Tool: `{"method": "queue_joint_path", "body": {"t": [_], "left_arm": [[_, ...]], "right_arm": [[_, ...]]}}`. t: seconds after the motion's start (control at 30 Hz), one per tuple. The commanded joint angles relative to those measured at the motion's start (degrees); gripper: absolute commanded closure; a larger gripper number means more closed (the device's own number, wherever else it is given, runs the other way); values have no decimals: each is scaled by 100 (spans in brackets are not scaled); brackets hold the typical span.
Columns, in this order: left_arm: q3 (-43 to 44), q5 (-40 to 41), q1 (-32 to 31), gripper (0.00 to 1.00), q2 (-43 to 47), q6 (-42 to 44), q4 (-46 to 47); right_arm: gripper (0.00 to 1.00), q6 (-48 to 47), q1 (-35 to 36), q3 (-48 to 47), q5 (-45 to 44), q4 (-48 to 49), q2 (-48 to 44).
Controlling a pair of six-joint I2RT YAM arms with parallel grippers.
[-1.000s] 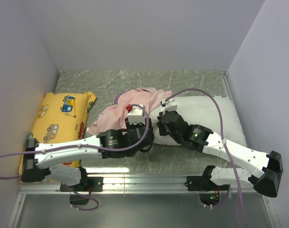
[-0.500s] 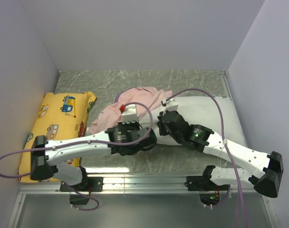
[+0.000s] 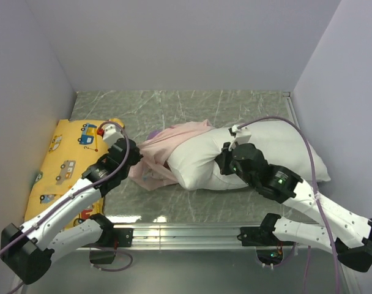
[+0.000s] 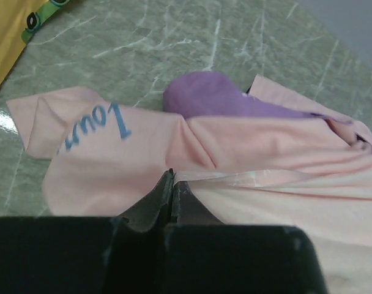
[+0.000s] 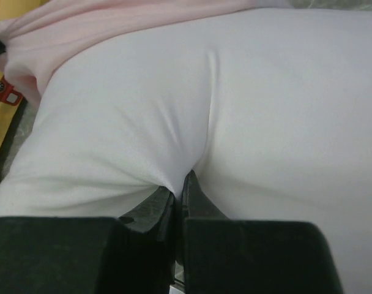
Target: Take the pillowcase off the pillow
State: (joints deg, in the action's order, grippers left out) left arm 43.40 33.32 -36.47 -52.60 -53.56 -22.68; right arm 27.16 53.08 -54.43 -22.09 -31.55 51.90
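The white pillow (image 3: 265, 147) lies across the right half of the table. The pale pink pillowcase (image 3: 167, 144) is bunched round its left end and trails onto the table. My left gripper (image 3: 137, 160) is at the pillowcase's left side, shut on a fold of it. In the left wrist view the closed jaws (image 4: 172, 179) pinch the pink pillowcase (image 4: 235, 141), which shows blue lettering and a purple patch. My right gripper (image 3: 223, 163) presses on the pillow's front side. In the right wrist view it is shut (image 5: 185, 184) on a pinch of the white pillow (image 5: 265, 110).
A yellow vehicle-print pillow (image 3: 70, 153) lies along the left wall, under the left arm. White walls close in the table on the left, back and right. A metal rail (image 3: 186, 233) runs along the near edge.
My left arm swung from the middle to the left and shut on the pillowcase, dragging it leftward off the pillow. Much more white pillow shows now. The right gripper stayed shut and shifted slightly right.
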Motion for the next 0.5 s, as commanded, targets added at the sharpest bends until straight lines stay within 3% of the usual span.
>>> {"method": "queue_joint_path", "body": {"t": [0.0, 0.17, 0.47], "left_arm": [[-174, -747, 368, 99, -250, 461, 746], [291, -949, 639, 99, -1444, 583, 1203], [871, -1934, 1703, 99, -2948, 698, 1854]], "right_arm": [[100, -228, -122, -331, 247, 307, -487], [100, -527, -131, -708, 1590, 255, -751], [100, -518, -131, -1684, 2191, -246, -1234]]}}
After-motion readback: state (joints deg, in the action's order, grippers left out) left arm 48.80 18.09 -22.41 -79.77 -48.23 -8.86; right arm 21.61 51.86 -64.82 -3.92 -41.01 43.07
